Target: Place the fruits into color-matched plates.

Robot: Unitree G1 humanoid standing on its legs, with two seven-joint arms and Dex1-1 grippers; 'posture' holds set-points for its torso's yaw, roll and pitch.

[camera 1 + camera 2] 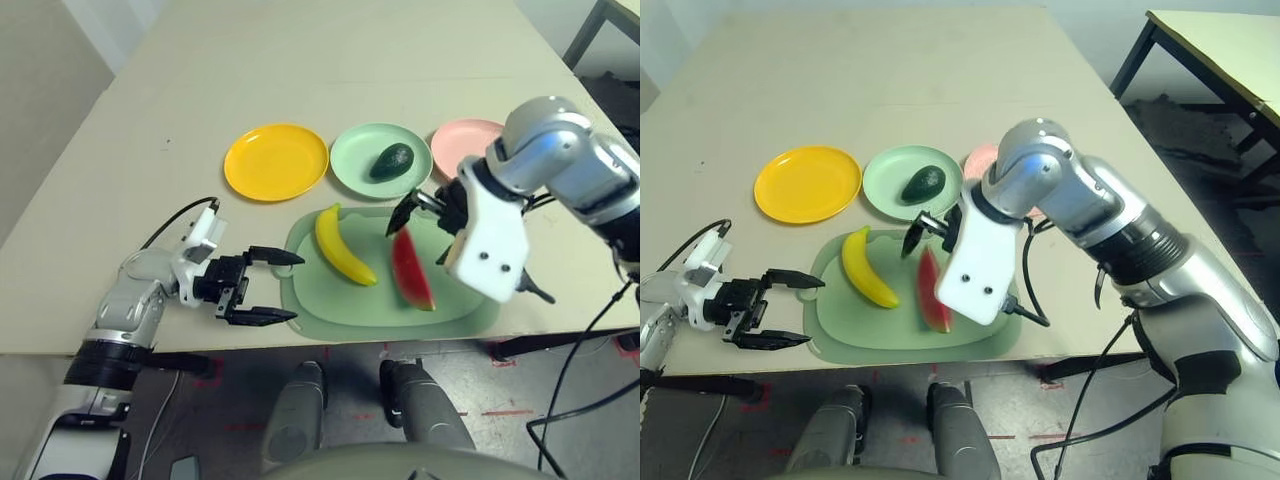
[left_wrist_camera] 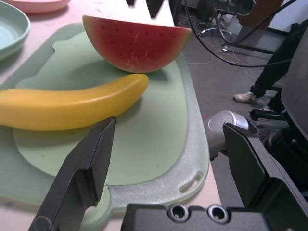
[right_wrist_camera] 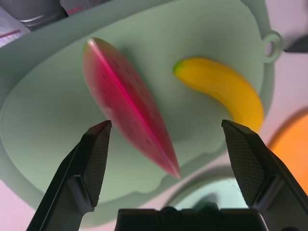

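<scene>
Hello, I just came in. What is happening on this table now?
A humanoid robot is sorting toy fruits onto plates of matching colour. The avocado already lies on the green plate. The banana and the watermelon wedge lie on the green cutting board. The right gripper hangs open above the wedge. The left gripper waits open at the board's edge. The yellow plate and pink plate hold no fruit.

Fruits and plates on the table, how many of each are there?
Fruits: 3, banana, avocado, watermelon wedge
Plates: 3, yellow-orange plate, mint green plate, pink plate
Cutting boards: 1, green cutting board
Total: 7
</scene>
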